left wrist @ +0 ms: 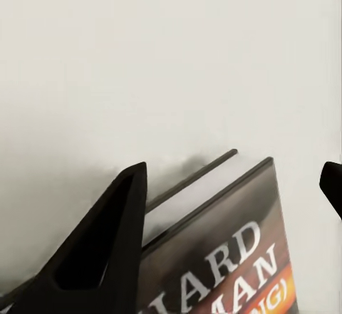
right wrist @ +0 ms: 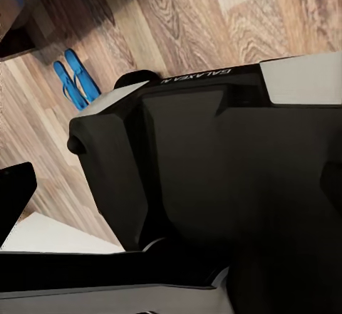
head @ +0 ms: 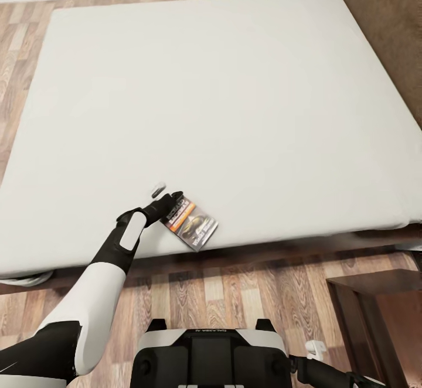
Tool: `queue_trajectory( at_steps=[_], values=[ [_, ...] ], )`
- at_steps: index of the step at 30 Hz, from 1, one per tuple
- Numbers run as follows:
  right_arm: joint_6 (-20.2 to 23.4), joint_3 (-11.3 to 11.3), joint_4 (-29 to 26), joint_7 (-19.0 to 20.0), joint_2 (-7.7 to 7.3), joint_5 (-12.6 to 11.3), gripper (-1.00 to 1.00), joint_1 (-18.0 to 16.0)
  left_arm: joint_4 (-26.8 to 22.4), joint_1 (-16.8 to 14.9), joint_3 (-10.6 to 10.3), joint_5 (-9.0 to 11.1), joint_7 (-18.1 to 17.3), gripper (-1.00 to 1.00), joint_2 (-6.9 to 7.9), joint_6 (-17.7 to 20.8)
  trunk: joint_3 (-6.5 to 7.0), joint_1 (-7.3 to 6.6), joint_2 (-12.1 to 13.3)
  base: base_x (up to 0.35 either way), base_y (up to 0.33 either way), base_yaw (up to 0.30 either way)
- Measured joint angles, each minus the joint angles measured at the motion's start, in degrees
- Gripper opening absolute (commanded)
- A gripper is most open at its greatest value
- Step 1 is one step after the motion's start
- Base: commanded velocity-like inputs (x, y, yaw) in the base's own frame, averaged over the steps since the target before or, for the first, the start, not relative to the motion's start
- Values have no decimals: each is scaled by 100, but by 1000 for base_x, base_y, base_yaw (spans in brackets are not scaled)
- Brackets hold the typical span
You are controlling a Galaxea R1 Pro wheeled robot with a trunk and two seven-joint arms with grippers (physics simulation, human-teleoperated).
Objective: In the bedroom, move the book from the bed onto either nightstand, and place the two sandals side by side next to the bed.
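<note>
Your left arm (head: 94,294) reaches forward and upward from the lower left of the head view, white forearm leading into a black wrist. Your left gripper (head: 166,196) sits at the arm's far end with its jaws parted; both fingers are black. In the left wrist view, one dark finger (left wrist: 107,250) rises as a wedge and the other shows as a sliver at the frame edge, well apart. Your right arm (head: 328,373) stays low beside the base (head: 208,353). In the right wrist view, your right gripper's fingers appear at the left and right edges, wide apart.
</note>
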Motion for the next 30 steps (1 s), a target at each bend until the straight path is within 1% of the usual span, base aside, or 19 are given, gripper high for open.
queue_trajectory(
  at_steps=[12, 18, 30],
  values=[
    [0, 2, 1, 0, 0, 1, 100, -1, 3, 1, -1, 10, -1, 100, 0, 0, 5, 0, 0, -3, 0, -19],
    [0, 1, 2, 0, 0, 2, 100, -1, 7, 2, -2, 17, -1, 100, 0, 3, 5, 2, 0, -148, 0, 0],
    [0, 2, 1, 0, 0, 2, 100, -1, 7, 2, -2, 8, -1, 100, 0, 2, 5, 0, 0, -14, 0, 0]
  ],
)
